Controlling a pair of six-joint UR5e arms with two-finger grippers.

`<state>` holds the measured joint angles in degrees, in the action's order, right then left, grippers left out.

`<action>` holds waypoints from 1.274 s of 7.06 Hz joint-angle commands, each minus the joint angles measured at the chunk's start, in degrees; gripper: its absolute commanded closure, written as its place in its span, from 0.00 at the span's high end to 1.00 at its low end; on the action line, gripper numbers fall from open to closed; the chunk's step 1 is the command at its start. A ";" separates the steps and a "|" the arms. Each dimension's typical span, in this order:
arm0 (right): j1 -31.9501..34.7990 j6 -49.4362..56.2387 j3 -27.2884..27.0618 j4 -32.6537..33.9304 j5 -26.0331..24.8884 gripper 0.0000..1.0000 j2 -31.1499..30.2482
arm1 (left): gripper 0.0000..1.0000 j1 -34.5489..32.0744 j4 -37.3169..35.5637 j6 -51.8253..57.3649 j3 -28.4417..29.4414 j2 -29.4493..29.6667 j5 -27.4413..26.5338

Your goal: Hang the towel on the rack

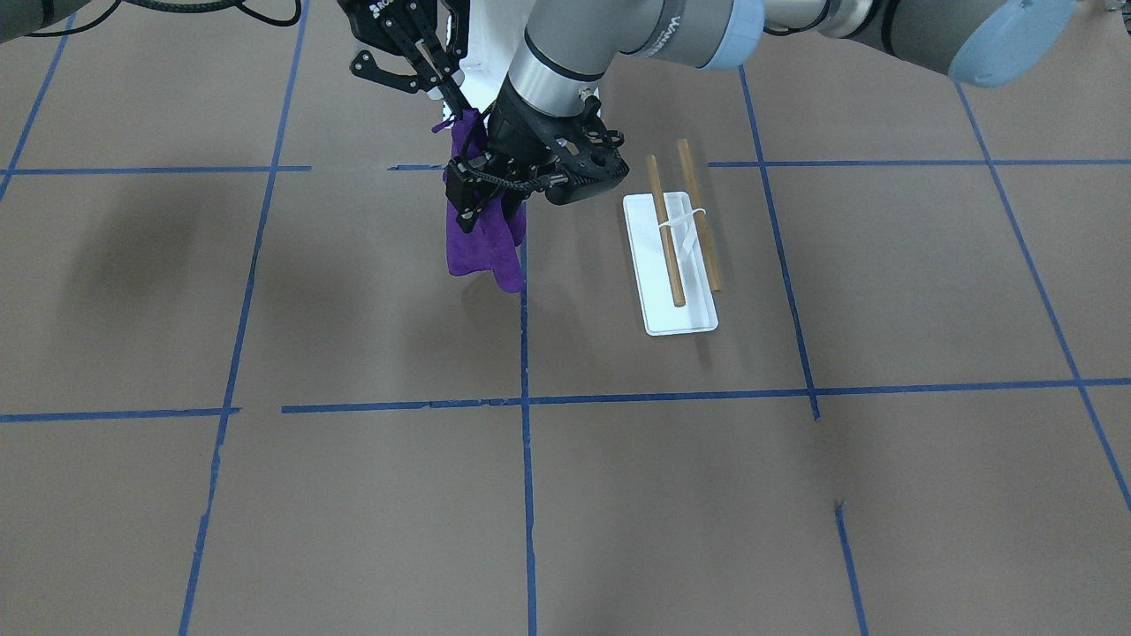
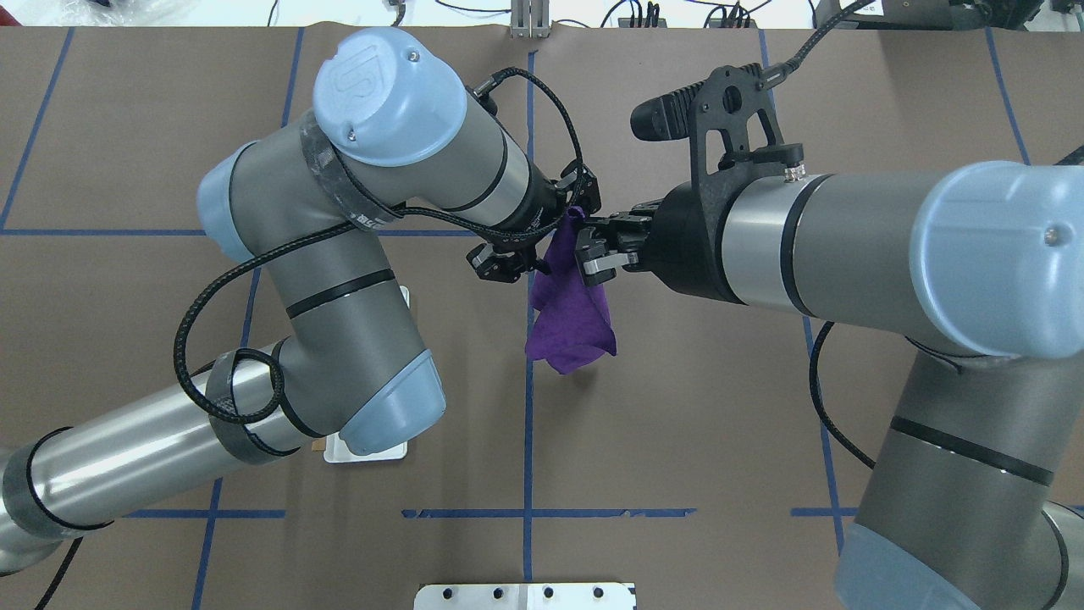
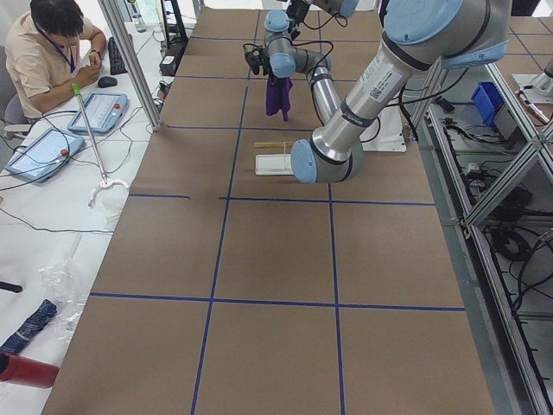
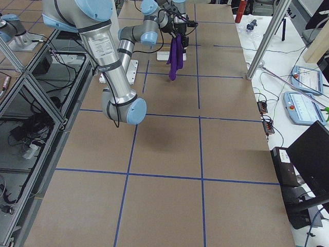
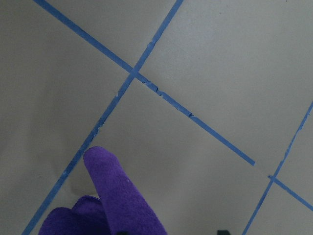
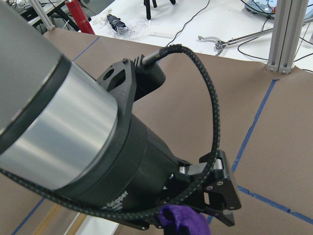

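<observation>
The right gripper, with the left (image 2: 542,254) closing in, pinches the purple towel (image 2: 569,313) aloft (mid-table, toward the robot's edge), rack (image 1: 680,234) just leftward; one-sided release risks it bunching and missing both dowels.

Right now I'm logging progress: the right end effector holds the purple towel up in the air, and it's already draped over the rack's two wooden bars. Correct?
Not quite. The towel is held up by the right end effector, but it hangs beside the rack, whose bars are bare, as the front-facing view shows.
</observation>
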<state>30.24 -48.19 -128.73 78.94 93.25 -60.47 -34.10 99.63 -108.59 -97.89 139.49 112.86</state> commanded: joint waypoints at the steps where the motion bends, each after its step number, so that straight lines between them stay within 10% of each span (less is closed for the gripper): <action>1: -0.09 0.03 -0.20 -0.01 0.00 0.00 -0.09 | 0.00 0.26 0.04 -0.13 -0.29 -0.18 -0.44; 4: -0.09 0.03 -0.20 0.08 0.44 0.00 -0.61 | 0.00 0.26 0.04 0.40 -0.46 -0.09 -1.59; 5: -0.44 -0.58 -0.12 0.25 1.92 0.16 -0.35 | 0.00 0.26 0.13 0.66 -0.55 -0.09 -1.59; 6: -0.18 -0.93 -0.03 0.60 3.67 0.99 -0.78 | 0.00 0.26 0.13 0.75 -1.42 -0.53 -1.59; 9: 6.65 -0.85 0.58 6.75 16.39 1.00 -3.67 | 0.00 -0.87 0.04 13.45 -13.26 -10.08 -1.24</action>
<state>33.55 -49.11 -128.45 83.87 104.25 -62.20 -34.28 99.68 -100.80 -106.21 133.56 111.45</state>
